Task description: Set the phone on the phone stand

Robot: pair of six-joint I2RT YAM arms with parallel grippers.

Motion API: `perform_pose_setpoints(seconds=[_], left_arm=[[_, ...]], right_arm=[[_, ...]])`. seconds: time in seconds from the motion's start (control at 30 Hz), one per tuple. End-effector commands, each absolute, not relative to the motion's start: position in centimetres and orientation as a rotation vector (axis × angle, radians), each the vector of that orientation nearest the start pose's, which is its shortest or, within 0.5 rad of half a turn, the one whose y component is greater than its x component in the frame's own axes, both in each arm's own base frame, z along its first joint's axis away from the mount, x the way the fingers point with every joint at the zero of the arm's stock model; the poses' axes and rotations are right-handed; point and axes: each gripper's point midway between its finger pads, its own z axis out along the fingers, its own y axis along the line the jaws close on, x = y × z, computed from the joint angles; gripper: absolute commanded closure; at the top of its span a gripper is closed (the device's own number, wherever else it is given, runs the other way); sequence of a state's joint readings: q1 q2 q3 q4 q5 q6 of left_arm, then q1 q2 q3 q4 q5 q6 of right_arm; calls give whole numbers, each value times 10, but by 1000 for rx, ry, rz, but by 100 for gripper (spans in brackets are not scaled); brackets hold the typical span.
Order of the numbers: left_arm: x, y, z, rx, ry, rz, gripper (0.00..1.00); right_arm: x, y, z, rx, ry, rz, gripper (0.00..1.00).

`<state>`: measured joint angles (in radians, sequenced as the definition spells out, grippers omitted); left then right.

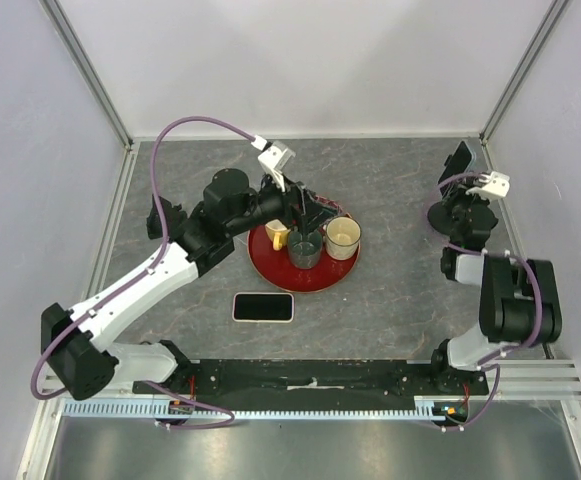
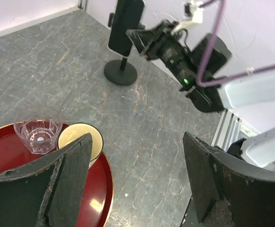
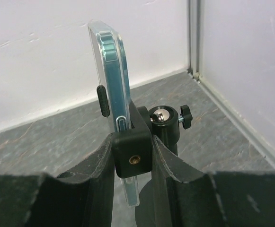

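Phone (image 3: 110,71) upright in the phone stand (image 2: 120,73)
The right gripper (image 3: 132,147) pinches the stand. The left gripper (image 2: 137,158) is spread above the red tray (image 1: 315,281). A 2nd phone (image 1: 263,307) lies on the worktop (image 1: 390,290).

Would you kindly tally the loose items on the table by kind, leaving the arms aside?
Phones: 2 (phone lying flat, phone on the stand)
Cups: 2 (yellow cup, cream cup)
Glasses: 2 (grey glass, clear glass)
Trays: 1 (red tray)
Stands: 2 (phone stand, black stand)
Total: 9
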<state>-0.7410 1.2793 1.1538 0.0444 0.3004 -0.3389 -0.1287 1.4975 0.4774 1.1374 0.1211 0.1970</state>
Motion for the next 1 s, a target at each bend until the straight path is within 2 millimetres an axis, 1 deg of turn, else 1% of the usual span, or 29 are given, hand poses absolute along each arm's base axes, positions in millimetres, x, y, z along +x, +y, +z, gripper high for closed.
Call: perform_pose_setpoints(seconds=[0.0,0.03,0.07,0.1,0.13,0.17,0.2,0.23,0.27,0.3,0.37,0.5,0.53,0.67,0.73,0.8,0.83,0.87,0.97], left_arm=[[255,-327,345,676,1591,-1028,18],[252,-327,345,684,1575,-1030,18],[252,-328,344,694,1570,-1025,18],[252,-328,344,707,1557,-999,18],[249,-330,341,722,1560,-989,18],[248,-331,340,730,1563,-977,18],[249,-332,337,739,1565,-946,18],[242,-335,334,763,1564,-942,18],[238,-337,334,780,1552,-936,18],[236,-337,332,798,1542,-921,18],[233,-339,330,801,1544,-918,18],[230,-341,332,801,1540,-944,18],[228,-341,331,804,1542,-951,18],[228,-341,330,795,1540,-954,18],[228,-341,330,794,1540,-955,18],[228,-341,330,794,1538,-961,18],[227,-342,330,795,1538,-964,18],[227,-342,329,796,1538,-968,18],[226,-345,327,799,1544,-982,18]], right_arm=[[451,-98,287,324,1044,-99,100],[457,-102,298,326,1010,-100,100],[467,-106,286,333,1025,-104,100],[472,-109,287,333,1019,-107,100],[479,-111,296,330,990,-110,100],[487,-115,287,333,1004,-122,100],[490,-120,286,344,996,-127,100],[493,-124,288,354,984,-130,100],[495,-129,282,361,988,-137,100],[494,-137,280,369,990,-167,100],[494,-142,273,366,1008,-187,100],[490,-141,265,342,1045,-198,100],[485,-146,258,369,1054,-224,100],[476,-155,256,380,1059,-252,100],[471,-161,251,385,1079,-291,100],[466,-164,252,381,1085,-315,100],[464,-165,249,378,1095,-319,100],[462,-165,252,372,1091,-315,100],[457,-169,251,384,1095,-303,100]])
